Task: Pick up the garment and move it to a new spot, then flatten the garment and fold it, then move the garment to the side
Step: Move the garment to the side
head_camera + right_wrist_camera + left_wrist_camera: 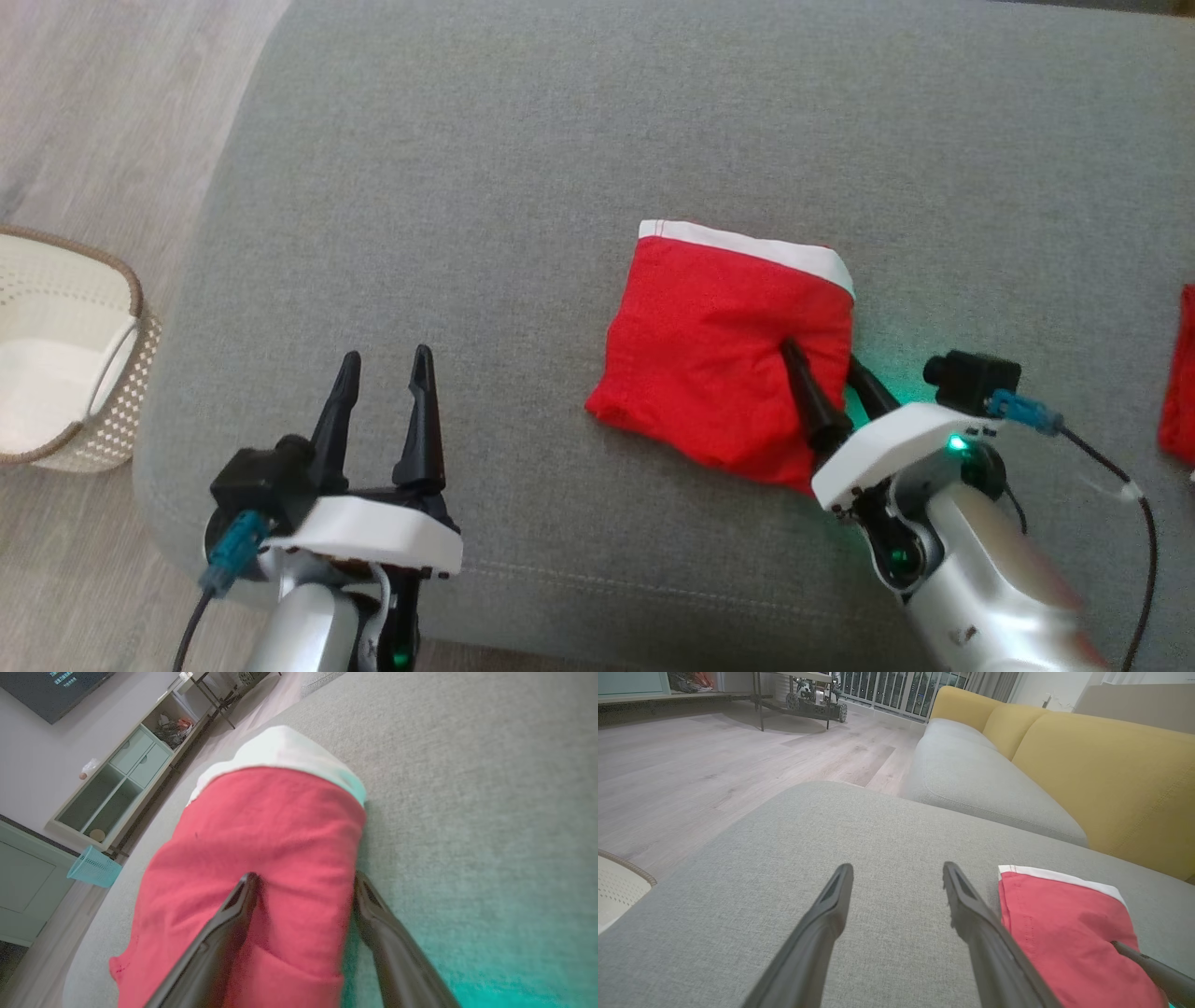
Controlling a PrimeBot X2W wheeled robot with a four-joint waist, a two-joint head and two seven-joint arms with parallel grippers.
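Presently, I log the garment [719, 345], red with a white waistband [747, 245] along its 12 o'clock edge, lying folded into a rough square on the grey cushion [523, 187], a little toward 3 o'clock from the centre of the head view. The right gripper [822, 357] reaches in from 5 o'clock to the garment's 4 o'clock corner. Its claw stands apart: in the right wrist view one finger [219, 933] rests on top of the red cloth, and the other sits at the cloth's side edge, against the cushion. No fabric is lifted. The left gripper [387, 355] sits at 7 o'clock over bare cushion, well apart from the garment, its claw likewise spread with nothing between the fingers. A pale woven basket [121, 411] stands on the floor at 9 o'clock beside the cushion. A second red cloth [1178, 383] shows at the 3 o'clock edge, cut off by the frame.
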